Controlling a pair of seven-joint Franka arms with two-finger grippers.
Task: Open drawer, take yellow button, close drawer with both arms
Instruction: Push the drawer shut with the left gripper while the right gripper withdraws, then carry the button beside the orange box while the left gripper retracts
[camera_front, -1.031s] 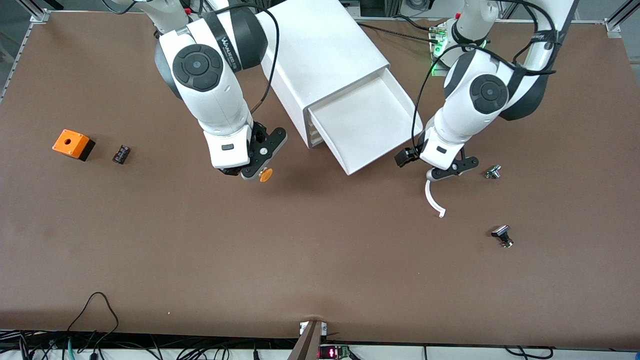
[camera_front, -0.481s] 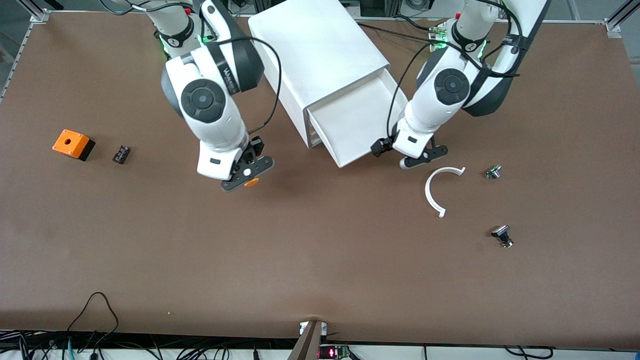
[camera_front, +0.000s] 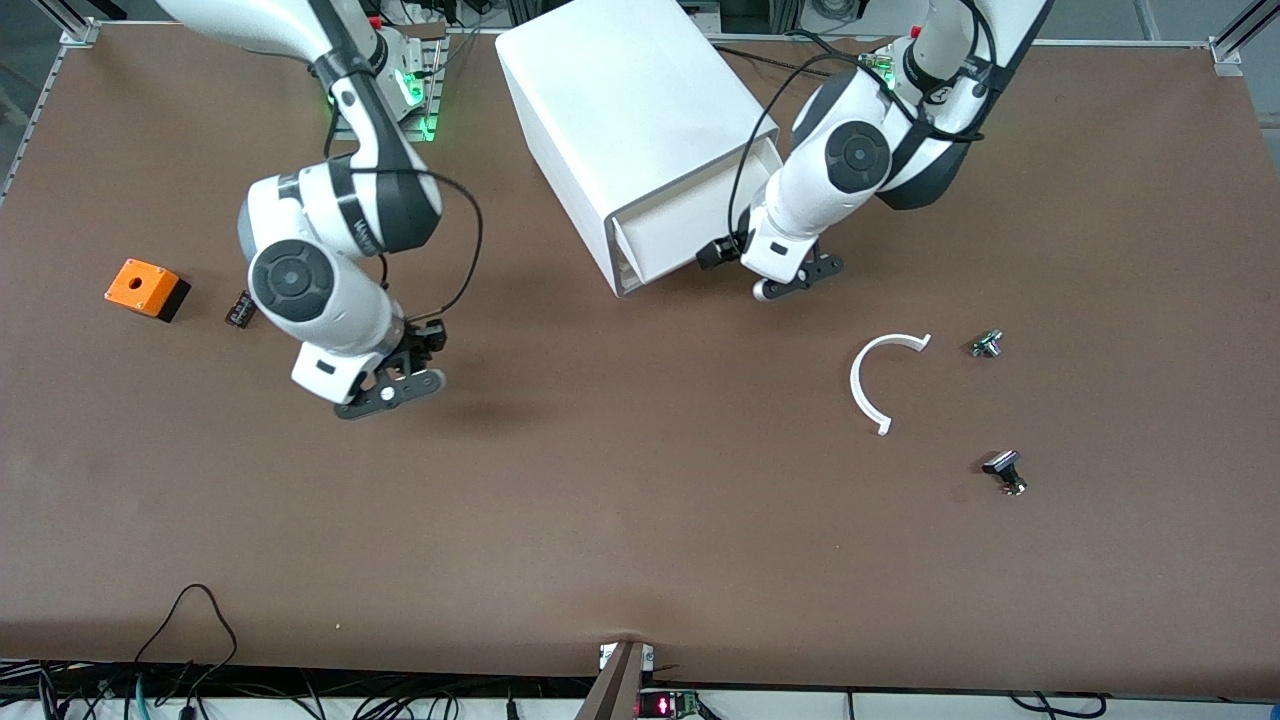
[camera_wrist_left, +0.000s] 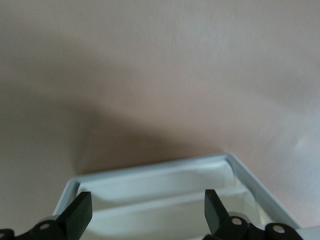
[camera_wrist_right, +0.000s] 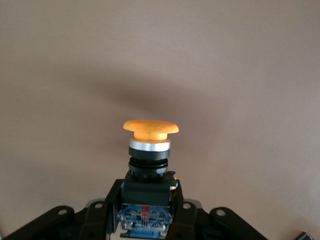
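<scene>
Drawer (camera_front: 668, 238) nearly shut, wide left hand (camera_wrist_left: 147, 212) against it; button (camera_wrist_right: 150, 131) clamped in right hand (camera_wrist_right: 146, 212)

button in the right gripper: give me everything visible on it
The button has a round, domed orange cap, a silvery collar under it, then a black ribbed neck and a black boxy body with a blue and red part at its base. It looks like plastic with a metal ring. It stands straight out from the right gripper, whose fingers are shut on the body, and hangs over bare brown table. Nothing else touches it. The front view hides it.
</scene>
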